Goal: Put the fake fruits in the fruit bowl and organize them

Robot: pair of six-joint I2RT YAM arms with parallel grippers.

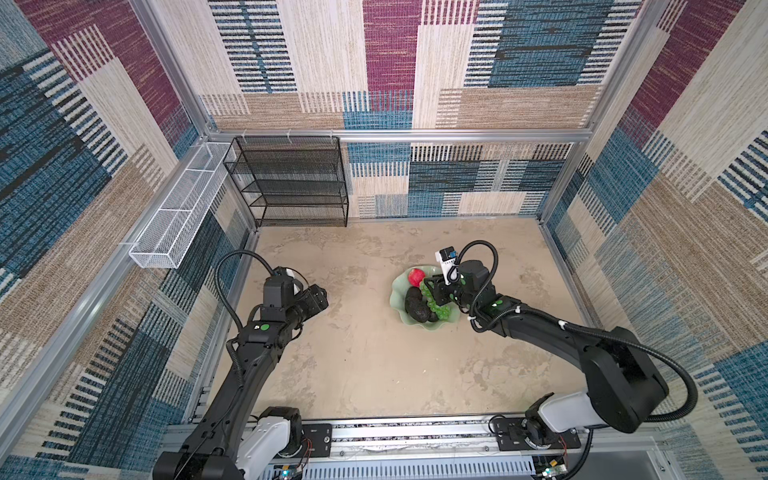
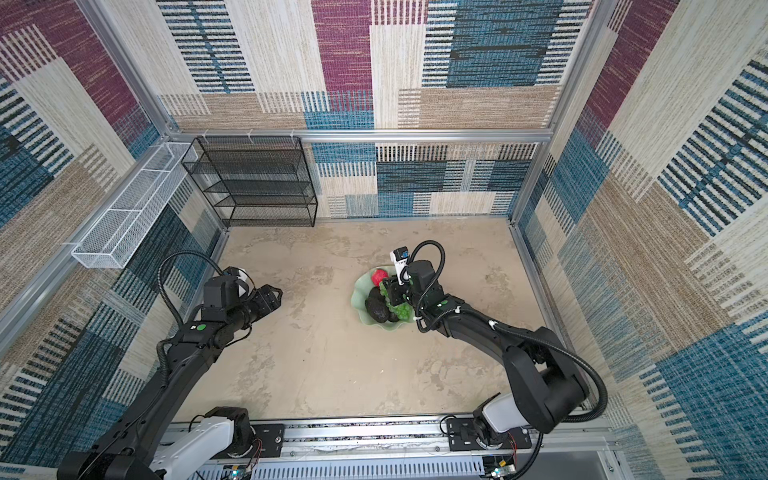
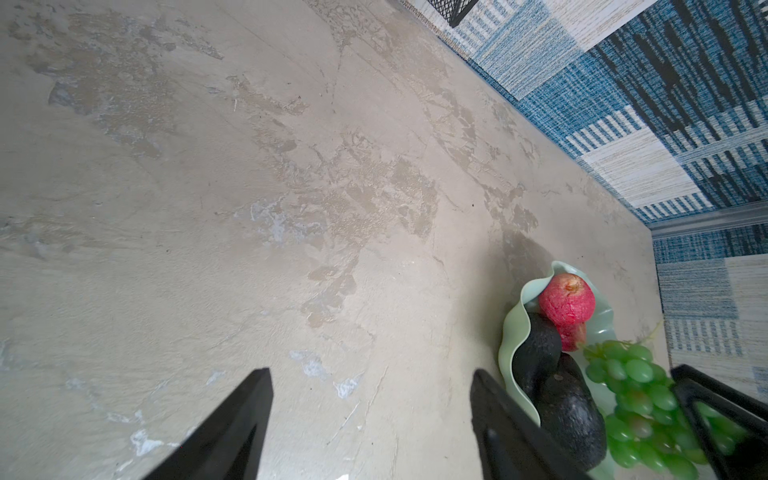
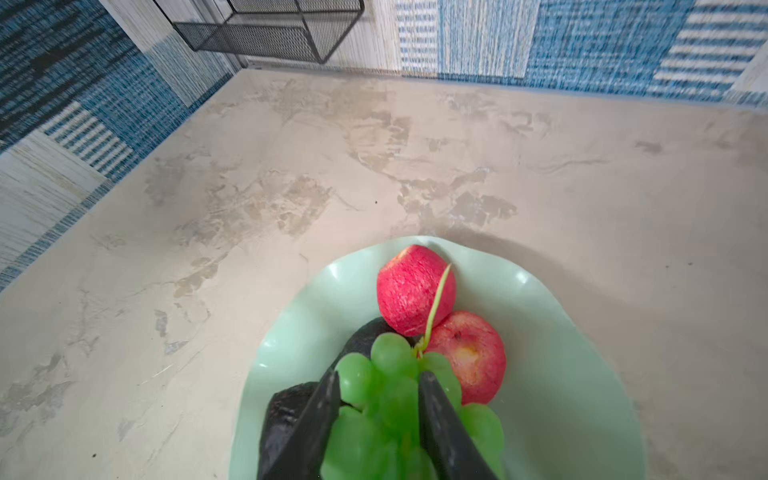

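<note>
I am watching the right end effector point(image 4: 380, 374) opening at the bunch of green grapes point(image 4: 386, 399). Its two black fingers point(image 4: 320, 419) are moving apart at the bunch, directly over the fruit bowl point(image 4: 561, 332). The bowl is sitting on the desk point(image 1: 374, 365), on the right half, within the right arm's reach. The thin grape stem is pointing up past the two red apples point(image 4: 409, 289), which are touching each other in the part of the bowl nearest the back wall.

In both top views the bunch is draping across the dark avocados point(image 1: 417, 309), which are filling the side of the bowl toward the middle of the desk. I cannot tell whether the grapes are resting on them or hanging from the fingers. In the left wrist view I am making out two avocados, one leaning on the other just inside the wavy rim.

The left end effector point(image 3: 370, 374) is hanging released over the left side of the desk. Its jaws are standing spread with only bare surface between them, well apart from the bowl. Every fruit I am seeing is inside the bowl.
</note>
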